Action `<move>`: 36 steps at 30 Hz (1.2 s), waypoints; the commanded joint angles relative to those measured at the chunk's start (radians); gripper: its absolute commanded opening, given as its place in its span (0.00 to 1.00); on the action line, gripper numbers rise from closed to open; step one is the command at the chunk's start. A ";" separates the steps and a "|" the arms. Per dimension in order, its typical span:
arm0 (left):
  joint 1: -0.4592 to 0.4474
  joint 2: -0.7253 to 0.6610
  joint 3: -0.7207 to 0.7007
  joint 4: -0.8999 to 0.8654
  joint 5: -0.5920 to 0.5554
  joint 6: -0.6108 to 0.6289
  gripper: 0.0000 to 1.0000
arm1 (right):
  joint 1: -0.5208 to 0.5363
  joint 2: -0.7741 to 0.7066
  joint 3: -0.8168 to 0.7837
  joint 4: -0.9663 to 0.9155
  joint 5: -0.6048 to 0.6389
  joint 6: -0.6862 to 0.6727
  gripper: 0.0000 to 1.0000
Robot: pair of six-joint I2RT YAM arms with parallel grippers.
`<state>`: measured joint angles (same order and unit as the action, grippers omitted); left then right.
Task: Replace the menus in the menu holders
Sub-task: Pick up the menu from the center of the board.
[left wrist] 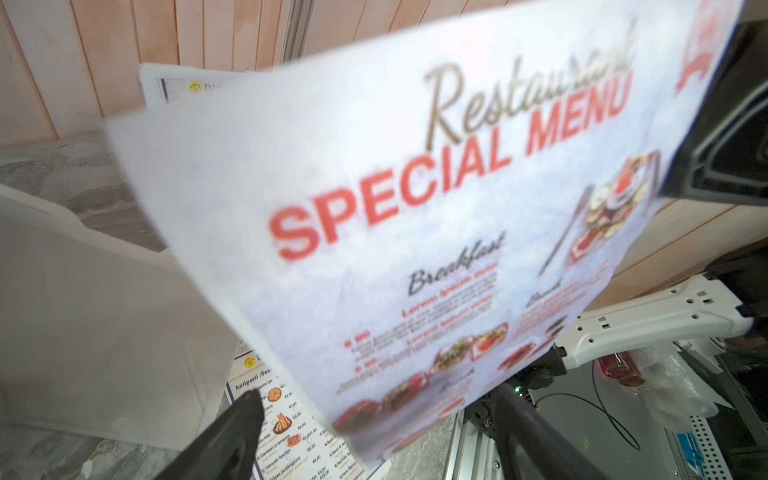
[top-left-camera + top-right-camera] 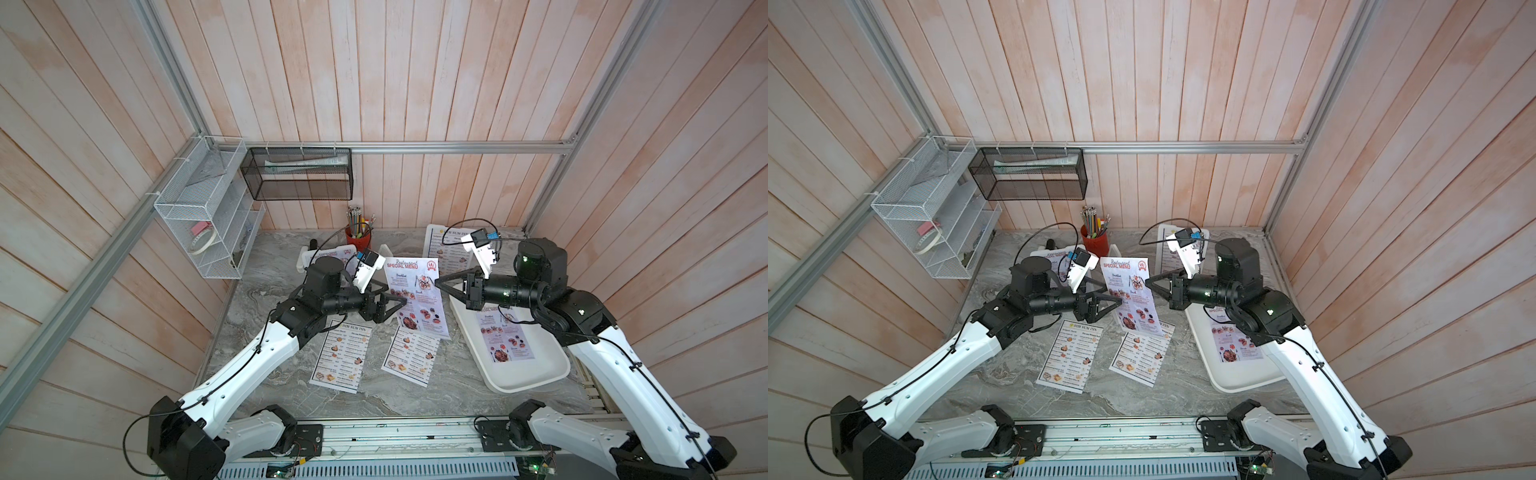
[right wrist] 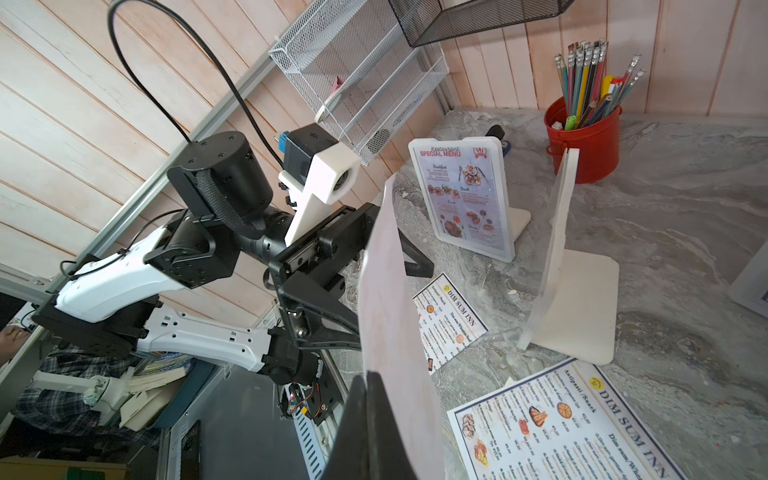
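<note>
A: Grey marble table [image 2: 415, 395], pale plank walls [image 2: 415, 83]. Where is the lilac menu [image 2: 417, 297]?
B: Upright in the air. The right pincer [image 2: 437, 281] is clamped on one side edge; the left pincer [image 2: 397, 294] stands apart around the other. An empty holder [image 3: 557, 249] stands behind it, and two white menus [image 2: 338, 359] lie below.

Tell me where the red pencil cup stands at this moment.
In both top views the red pencil cup stands at the back of the marble table, behind the empty menu holder and right of the holder showing a SPECIAL MENU.
</note>
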<state>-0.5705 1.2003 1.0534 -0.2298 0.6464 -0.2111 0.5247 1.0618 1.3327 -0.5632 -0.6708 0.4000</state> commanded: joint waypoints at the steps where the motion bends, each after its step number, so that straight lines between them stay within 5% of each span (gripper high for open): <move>1: 0.015 0.026 0.050 0.068 0.101 0.035 0.89 | -0.035 0.015 0.014 0.050 -0.094 0.025 0.00; 7: 0.023 0.050 0.064 0.127 0.204 0.019 0.88 | -0.086 0.041 -0.007 0.094 -0.131 0.025 0.00; 28: 0.072 0.011 0.009 0.267 0.298 -0.080 0.78 | -0.192 0.063 -0.036 0.143 -0.195 -0.079 0.00; 36: 0.089 0.025 0.007 0.242 0.289 -0.085 0.81 | -0.198 0.001 -0.069 0.300 -0.311 0.002 0.00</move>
<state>-0.4862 1.2285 1.0794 -0.0071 0.9169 -0.2825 0.3283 1.0935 1.2720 -0.3481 -0.9131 0.3744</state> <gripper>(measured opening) 0.805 0.043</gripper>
